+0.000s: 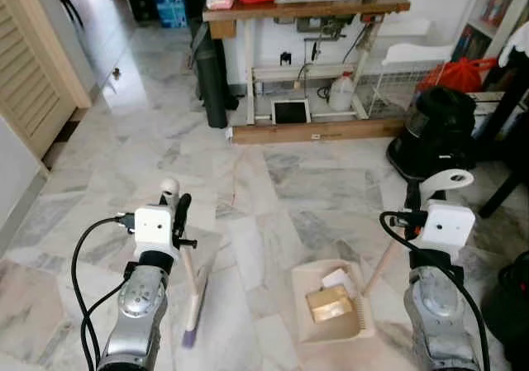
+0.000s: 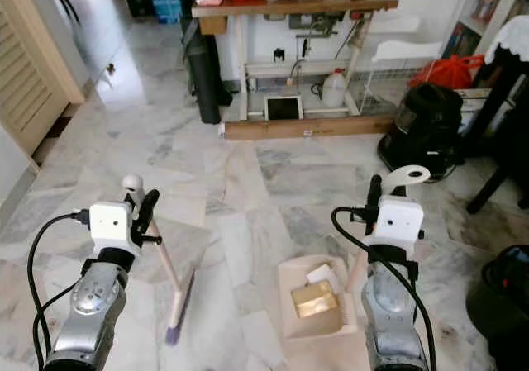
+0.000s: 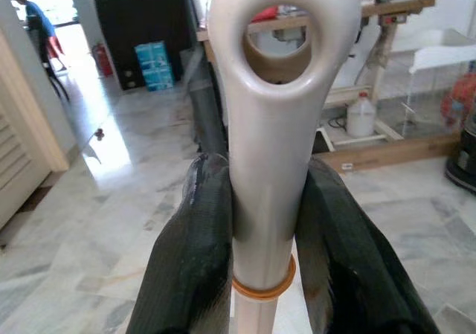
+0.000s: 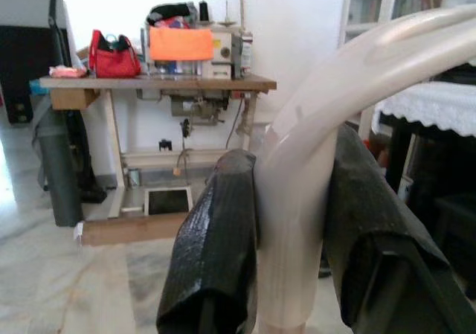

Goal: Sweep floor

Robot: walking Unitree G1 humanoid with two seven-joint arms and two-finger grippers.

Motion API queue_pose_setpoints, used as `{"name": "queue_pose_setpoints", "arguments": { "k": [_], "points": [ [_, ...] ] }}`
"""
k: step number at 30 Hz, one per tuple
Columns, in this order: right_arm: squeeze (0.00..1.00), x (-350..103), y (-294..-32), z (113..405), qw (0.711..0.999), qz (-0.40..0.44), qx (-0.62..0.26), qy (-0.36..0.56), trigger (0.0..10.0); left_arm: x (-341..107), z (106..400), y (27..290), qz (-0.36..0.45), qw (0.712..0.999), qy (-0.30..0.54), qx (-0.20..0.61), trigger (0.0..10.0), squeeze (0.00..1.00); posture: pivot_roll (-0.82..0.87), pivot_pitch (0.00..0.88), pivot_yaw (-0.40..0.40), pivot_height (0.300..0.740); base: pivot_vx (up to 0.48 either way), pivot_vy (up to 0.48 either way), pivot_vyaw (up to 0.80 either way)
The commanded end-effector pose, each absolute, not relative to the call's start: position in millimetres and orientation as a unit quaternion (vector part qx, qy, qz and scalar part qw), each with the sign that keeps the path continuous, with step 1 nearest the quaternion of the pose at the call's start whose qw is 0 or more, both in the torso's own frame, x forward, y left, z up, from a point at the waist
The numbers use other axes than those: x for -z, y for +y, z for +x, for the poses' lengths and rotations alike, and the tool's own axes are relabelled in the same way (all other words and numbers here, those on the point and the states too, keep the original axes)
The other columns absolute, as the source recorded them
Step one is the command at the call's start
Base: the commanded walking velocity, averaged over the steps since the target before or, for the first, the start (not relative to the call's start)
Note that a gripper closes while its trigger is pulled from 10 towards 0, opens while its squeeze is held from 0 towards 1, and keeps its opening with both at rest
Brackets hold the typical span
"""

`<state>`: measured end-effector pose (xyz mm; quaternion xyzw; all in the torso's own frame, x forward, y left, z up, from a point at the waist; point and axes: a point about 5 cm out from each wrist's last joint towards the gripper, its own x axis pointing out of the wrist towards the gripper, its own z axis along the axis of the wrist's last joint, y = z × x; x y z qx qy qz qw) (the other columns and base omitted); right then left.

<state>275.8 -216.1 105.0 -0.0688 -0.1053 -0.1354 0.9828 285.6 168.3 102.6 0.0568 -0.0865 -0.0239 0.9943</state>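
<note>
Marble floor (image 1: 331, 189) looks mostly swept: left end effector (image 3: 264, 222) clamps the cream broom (image 1: 192, 292), right end effector (image 4: 294, 230) clamps the beige dustpan (image 1: 318, 325) holding crumpled scraps (image 1: 331, 303).

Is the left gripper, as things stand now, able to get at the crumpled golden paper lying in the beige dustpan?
Probably not. The left gripper is shut on the cream broom handle, so it is not free. The golden paper lies in the beige dustpan over by the right gripper, which holds the dustpan's handle.
</note>
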Motion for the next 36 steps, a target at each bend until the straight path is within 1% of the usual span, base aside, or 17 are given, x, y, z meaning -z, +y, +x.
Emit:
{"name": "queue_pose_setpoints", "arguments": {
  "k": [1,35,36],
  "points": [
    [0.0,-121.8,-211.0,280.1,0.98,-0.069,0.127,-0.14,10.0,-114.5,286.5,172.7,0.062,0.992,-0.11,0.017,10.0,0.0,-0.06,0.0,0.033,0.74,0.0,0.0,0.8],
    [0.0,-123.6,-212.7,279.6,0.981,-0.065,0.117,-0.138,10.0,-111.3,280.3,174.9,0.063,0.993,-0.103,-0.004,10.0,0.0,-0.05,0.0,0.016,0.74,0.0,0.0,0.8],
    [0.0,-123.2,-213.2,279.7,0.982,-0.054,0.121,-0.137,10.0,-111.2,280.2,175.1,0.063,0.993,-0.102,-0.004,10.0,0.0,-0.05,0.0,0.016,0.74,0.0,0.0,0.8]
  ]
}}
